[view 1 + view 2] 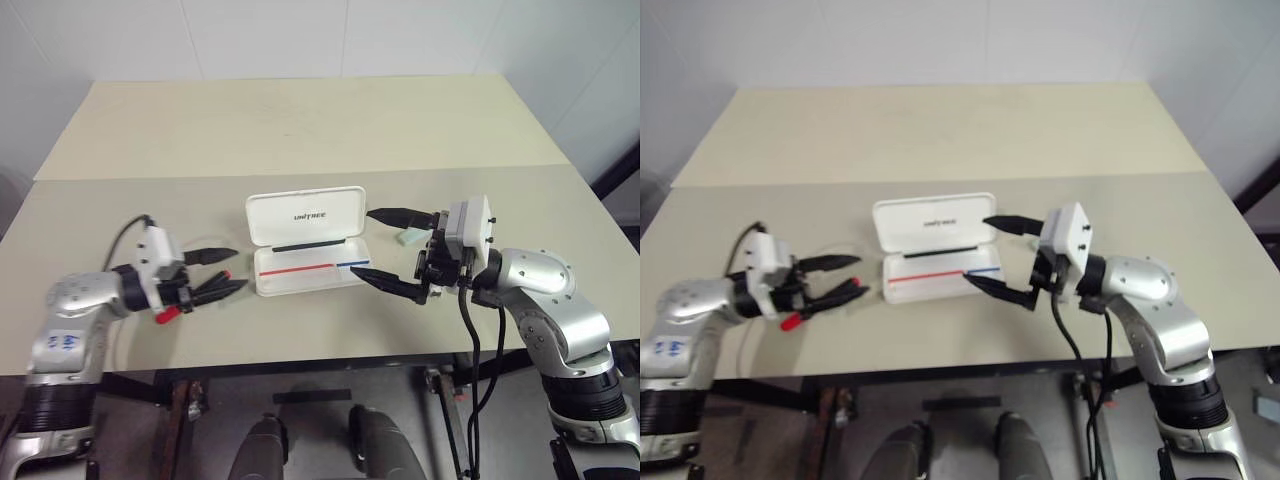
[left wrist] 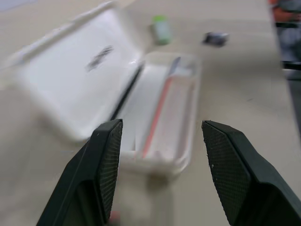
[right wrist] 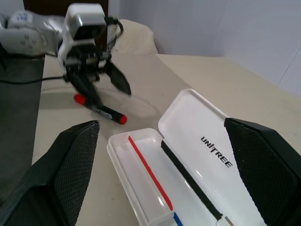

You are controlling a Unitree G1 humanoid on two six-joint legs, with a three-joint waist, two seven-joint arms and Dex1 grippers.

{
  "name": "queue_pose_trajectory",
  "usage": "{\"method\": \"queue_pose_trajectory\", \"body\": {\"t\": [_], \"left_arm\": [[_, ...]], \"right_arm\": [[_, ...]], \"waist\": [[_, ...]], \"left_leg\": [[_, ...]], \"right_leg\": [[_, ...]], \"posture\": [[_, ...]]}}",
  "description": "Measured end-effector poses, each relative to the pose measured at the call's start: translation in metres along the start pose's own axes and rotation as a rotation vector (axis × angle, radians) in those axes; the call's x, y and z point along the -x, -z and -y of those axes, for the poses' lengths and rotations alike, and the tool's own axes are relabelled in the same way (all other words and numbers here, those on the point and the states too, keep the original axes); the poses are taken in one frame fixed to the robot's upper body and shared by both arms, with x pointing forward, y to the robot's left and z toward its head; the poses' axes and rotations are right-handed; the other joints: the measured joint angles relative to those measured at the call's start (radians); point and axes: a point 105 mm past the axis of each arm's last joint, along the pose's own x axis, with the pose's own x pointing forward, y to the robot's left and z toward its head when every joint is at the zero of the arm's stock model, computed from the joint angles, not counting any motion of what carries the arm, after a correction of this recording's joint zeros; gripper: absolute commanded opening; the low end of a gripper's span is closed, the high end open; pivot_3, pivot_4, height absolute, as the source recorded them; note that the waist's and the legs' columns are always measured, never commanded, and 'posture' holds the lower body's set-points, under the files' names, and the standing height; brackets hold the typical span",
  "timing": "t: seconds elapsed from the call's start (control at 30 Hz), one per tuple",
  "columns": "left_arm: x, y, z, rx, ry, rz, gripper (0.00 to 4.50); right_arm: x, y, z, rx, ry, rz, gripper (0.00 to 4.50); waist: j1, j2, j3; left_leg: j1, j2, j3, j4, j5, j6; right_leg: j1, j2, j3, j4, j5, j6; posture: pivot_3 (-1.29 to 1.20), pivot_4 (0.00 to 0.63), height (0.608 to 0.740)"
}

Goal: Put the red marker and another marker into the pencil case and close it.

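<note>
Left gripper (image 1: 238, 268): jaws stand partly apart with nothing between the pads. My wrist view looks straight through the gap at the case, so I read it as empty.
Red marker (image 3: 100, 109): lies flat on the counter (image 1: 300, 130), just under and beside the left gripper's lower finger. I can't tell whether that finger touches it.
Marker's long axis: slanted, with one red end towards the near-left edge of the counter and the other aimed at the case. That runs roughly along the gripper's fingers, not across them.
What I judge the grasp needs: the left gripper lower and the wrist turned, so the barrel crosses between the pads.
Nearer arm: the left, plainly; the marker is well apart from the right arm.
Pencil case (image 1: 305, 215): open at mid-counter, lid propped up behind the tray, just to the right of the marker. The tray has no marker in it.
Green highlighter (image 1: 408, 237): on the counter beyond the case's right end, behind the right arm.
Right gripper (image 1: 360, 241): spread wide and empty, its fingers bracketing the case's right end.
</note>
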Motion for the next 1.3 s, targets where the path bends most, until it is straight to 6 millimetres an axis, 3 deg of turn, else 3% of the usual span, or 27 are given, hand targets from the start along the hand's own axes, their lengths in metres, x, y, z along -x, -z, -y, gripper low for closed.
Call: {"method": "queue_pose_trajectory", "body": {"t": [0.13,0.27,0.57,0.73,0.87,1.0,1.3], "left_arm": [[0.024,0.014,-0.011,0.046,-0.074,-0.066,2.87],[0.034,0.031,-0.017,0.083,-0.122,-0.120,2.87],[0.031,0.070,-0.009,0.138,-0.131,-0.248,2.87],[0.027,0.077,-0.009,0.117,-0.129,-0.276,2.87],[0.025,0.081,-0.012,0.124,-0.135,-0.292,1.95],[0.024,0.082,-0.011,0.116,-0.128,-0.293,0.66],[0.021,0.081,-0.011,0.110,-0.146,-0.269,0.58]], "right_arm": [[-0.002,0.002,-0.002,-0.012,-0.012,-0.001,4.50],[-0.003,0.003,-0.001,-0.016,-0.011,0.000,4.50],[-0.003,0.002,-0.001,-0.013,-0.012,0.003,4.50],[-0.004,-0.001,-0.003,-0.003,-0.017,0.006,4.50],[-0.005,-0.004,-0.005,0.008,-0.022,0.010,4.50],[-0.004,-0.003,-0.005,0.006,-0.018,0.003,4.50],[-0.004,-0.003,-0.004,0.006,-0.017,0.003,4.50]], "waist": [[-0.001,0.000,0.000],[0.000,0.000,0.000],[0.000,0.000,0.000],[0.000,0.000,0.000],[0.002,0.001,0.000],[0.001,0.001,-0.001],[0.003,0.001,-0.001]], "left_leg": [[0.000,0.000,0.000,0.000,0.000,0.000],[0.000,0.001,0.000,-0.001,0.000,0.000],[0.000,0.001,0.000,-0.003,0.000,0.000],[0.000,0.001,0.000,-0.004,0.000,0.000],[0.001,0.001,0.000,-0.003,0.000,0.001],[0.002,0.002,-0.001,-0.003,0.002,0.002],[0.002,0.002,-0.002,-0.003,0.003,0.002]], "right_leg": [[0.000,-0.002,0.000,-0.001,0.000,0.000],[0.000,-0.004,-0.001,-0.001,0.000,0.000],[0.000,-0.007,-0.001,-0.003,0.000,0.000],[0.000,-0.007,-0.001,-0.003,0.000,0.000],[0.001,-0.008,-0.002,-0.002,0.000,0.000],[0.001,-0.010,-0.001,-0.002,0.000,-0.003],[0.001,-0.010,0.000,-0.002,0.000,-0.007]], "posture": [[0.00,0.150,0.740],[0.00,0.150,0.740],[0.00,0.150,0.740],[0.00,0.150,0.740],[0.00,0.150,0.740],[0.00,0.150,0.740],[0.00,0.150,0.740]]}}
